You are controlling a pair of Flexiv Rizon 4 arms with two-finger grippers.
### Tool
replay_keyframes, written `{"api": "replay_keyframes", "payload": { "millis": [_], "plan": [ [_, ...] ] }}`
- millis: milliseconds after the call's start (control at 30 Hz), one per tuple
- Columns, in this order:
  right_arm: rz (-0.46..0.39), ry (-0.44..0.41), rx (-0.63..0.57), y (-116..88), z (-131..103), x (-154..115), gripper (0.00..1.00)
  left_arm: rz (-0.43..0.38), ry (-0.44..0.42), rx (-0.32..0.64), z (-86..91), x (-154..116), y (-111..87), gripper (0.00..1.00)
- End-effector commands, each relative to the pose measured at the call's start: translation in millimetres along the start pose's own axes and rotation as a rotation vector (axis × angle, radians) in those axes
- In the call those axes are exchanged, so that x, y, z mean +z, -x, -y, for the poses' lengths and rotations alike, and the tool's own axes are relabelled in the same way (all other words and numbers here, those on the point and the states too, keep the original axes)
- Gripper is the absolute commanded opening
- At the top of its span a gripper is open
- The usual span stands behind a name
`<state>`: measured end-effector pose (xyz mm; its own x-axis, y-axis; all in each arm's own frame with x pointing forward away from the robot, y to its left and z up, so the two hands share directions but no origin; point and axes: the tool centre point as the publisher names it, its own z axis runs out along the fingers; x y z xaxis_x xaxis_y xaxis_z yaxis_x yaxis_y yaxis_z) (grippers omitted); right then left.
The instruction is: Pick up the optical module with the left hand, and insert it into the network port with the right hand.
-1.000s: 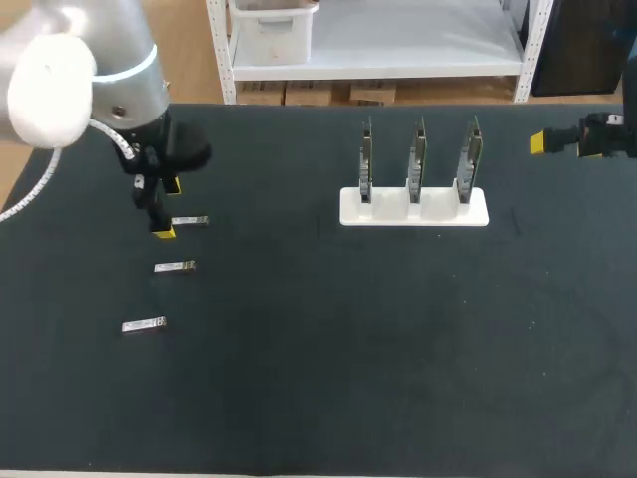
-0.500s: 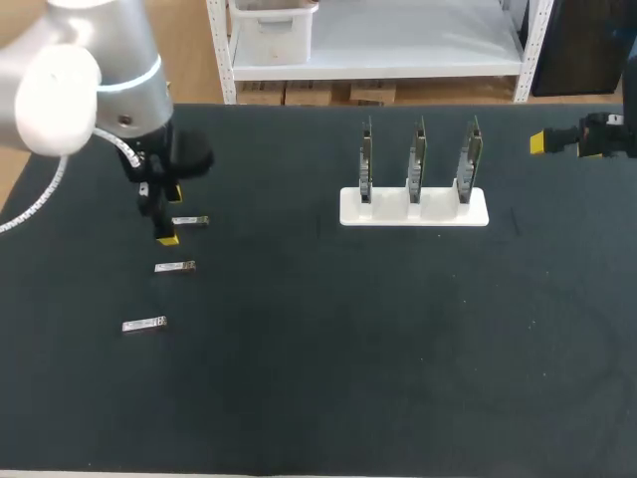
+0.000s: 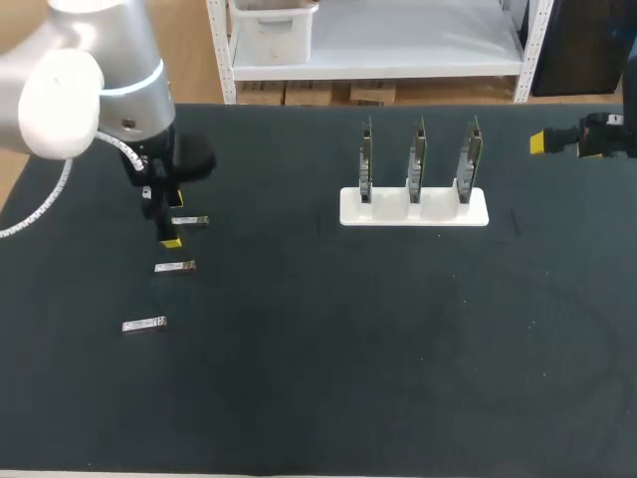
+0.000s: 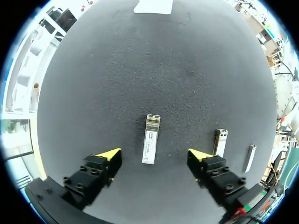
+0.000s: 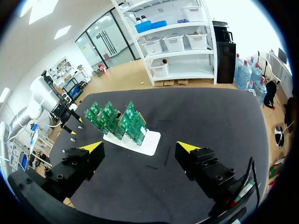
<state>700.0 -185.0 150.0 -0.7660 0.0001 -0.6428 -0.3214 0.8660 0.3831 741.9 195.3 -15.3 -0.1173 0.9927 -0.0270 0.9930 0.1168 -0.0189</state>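
Note:
Three small silver optical modules lie in a column at the table's left. My left gripper (image 3: 170,219) stands over the farthest module (image 3: 195,221). In the left wrist view that module (image 4: 150,145) lies lengthwise between the open fingers of the left gripper (image 4: 153,157), touching neither yellow tip. The middle module (image 3: 175,267) (image 4: 220,142) and the nearest one (image 3: 144,325) (image 4: 251,157) lie apart to the side. A white stand (image 3: 413,209) carries three upright green port boards (image 5: 117,119). My right gripper (image 3: 544,142) (image 5: 140,148) hangs open and empty at the far right edge, well away from the stand.
The white stand (image 5: 150,142) sits at the table's back middle, also seen far ahead of the left gripper (image 4: 153,6). Dark table mat (image 3: 348,349) stretches bare between the modules and the stand and across the front.
My left arm has moved slightly down over the farthest module. The right arm, the stand and the modules have not moved.

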Motion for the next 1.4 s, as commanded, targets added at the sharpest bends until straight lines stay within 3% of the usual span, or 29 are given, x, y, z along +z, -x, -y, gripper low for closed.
{"api": "replay_keyframes", "payload": {
  "millis": [33,400,667,867,1033,1167,1300,1400],
  "plan": [
    [0.000,0.000,0.000,0.0,0.0,0.0,1.00,-0.005,-0.008,-0.002,-3.9,3.0,1.1,0.00],
    [0.000,0.000,0.000,0.0,0.0,0.0,1.00,0.027,0.001,-0.045,-5.1,3.3,-0.2,0.00],
    [0.000,0.000,0.000,0.0,0.0,0.0,1.00,0.131,-0.010,-0.147,-9.2,-3.2,1.3,0.00],
    [0.000,0.000,0.000,0.0,0.0,0.0,1.00,0.277,-0.014,-0.294,-23.2,-20.4,2.7,0.00],
    [0.000,0.000,0.000,0.0,0.0,0.0,1.00,0.451,0.035,-0.425,-44.2,-49.7,6.9,0.00],
    [0.000,0.000,0.000,0.0,0.0,0.0,1.00,0.775,0.026,-0.617,-72.0,-105.6,15.5,0.00],
    [0.000,0.000,0.000,0.0,0.0,0.0,1.00,1.034,0.123,-0.662,-86.0,-163.2,23.3,0.00],
    [0.000,0.000,0.000,0.0,0.0,0.0,1.00,1.140,0.189,-0.618,-88.7,-194.0,32.9,0.00]
  ]
}}
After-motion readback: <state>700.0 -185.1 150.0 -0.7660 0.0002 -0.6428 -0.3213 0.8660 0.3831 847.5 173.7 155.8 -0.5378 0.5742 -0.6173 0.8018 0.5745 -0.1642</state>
